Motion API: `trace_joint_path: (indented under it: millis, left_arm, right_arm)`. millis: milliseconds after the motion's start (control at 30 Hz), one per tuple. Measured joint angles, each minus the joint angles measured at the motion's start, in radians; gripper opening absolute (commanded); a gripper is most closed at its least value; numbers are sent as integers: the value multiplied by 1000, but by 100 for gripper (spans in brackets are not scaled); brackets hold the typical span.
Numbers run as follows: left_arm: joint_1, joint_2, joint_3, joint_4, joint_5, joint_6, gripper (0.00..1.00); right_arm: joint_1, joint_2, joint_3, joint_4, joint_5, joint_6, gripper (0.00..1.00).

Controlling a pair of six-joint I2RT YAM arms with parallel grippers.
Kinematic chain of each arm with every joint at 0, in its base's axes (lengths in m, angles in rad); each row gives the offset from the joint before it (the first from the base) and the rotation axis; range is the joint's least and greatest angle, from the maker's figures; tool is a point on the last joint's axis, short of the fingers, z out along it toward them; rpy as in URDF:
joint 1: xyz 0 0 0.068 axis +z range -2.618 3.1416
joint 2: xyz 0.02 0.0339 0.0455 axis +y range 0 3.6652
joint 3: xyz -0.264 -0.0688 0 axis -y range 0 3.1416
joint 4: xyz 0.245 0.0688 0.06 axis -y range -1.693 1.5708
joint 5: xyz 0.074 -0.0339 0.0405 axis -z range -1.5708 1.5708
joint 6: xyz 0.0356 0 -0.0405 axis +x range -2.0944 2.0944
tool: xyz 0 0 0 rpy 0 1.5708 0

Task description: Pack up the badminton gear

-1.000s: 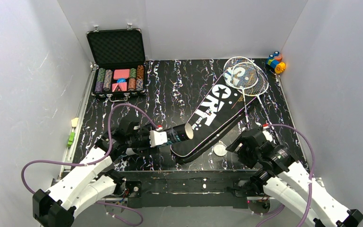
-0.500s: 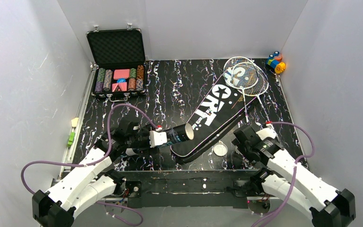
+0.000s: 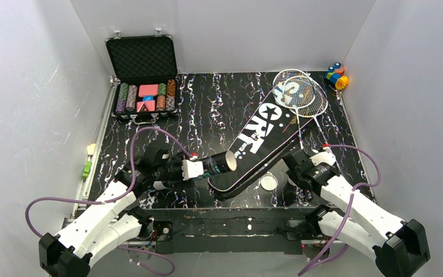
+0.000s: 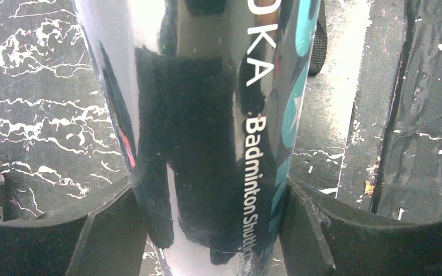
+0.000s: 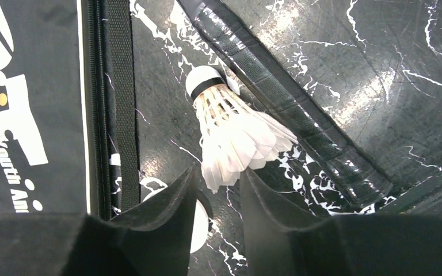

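Observation:
My left gripper [image 3: 193,168] is shut on the long dark tube [image 3: 216,164]. The tube lies level, its open end toward the black "SPORT" bag [image 3: 259,135]. Up close the tube [image 4: 207,115] fills the gap between both pads [image 4: 115,230]. A white feather shuttlecock [image 5: 230,132] lies on the table between the bag's edge [image 5: 29,103] and a racket's black handle [image 5: 299,109]. My right gripper [image 5: 218,175] has narrowed onto the rim of its feather skirt. From above, the right gripper [image 3: 291,183] hides the shuttlecock. Two silver rackets [image 3: 300,92] rest on the bag's far end.
The tube's round white lid [image 3: 268,183] lies flat just left of my right gripper. An open black case of poker chips [image 3: 144,81] stands at the back left. Colourful toy blocks [image 3: 337,75] sit in the back right corner. White walls enclose three sides.
The right gripper has come down over the shuttlecock and its jaws have narrowed from wide open onto the feathers. The left arm and the tube have not moved.

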Motion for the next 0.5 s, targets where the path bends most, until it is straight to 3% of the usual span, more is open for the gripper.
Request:
trace_joint_path:
  millis: [67, 200, 500]
  left_arm:
    - [0, -1, 0, 0, 3, 0, 6]
    - [0, -1, 0, 0, 6, 1, 6]
    - [0, -2, 0, 0, 6, 3, 6]
  right_arm:
    - [0, 18, 6, 3, 4, -5, 18]
    - [0, 55, 50, 3, 6, -22, 3]
    - [0, 61, 153, -3, 13, -123, 1]
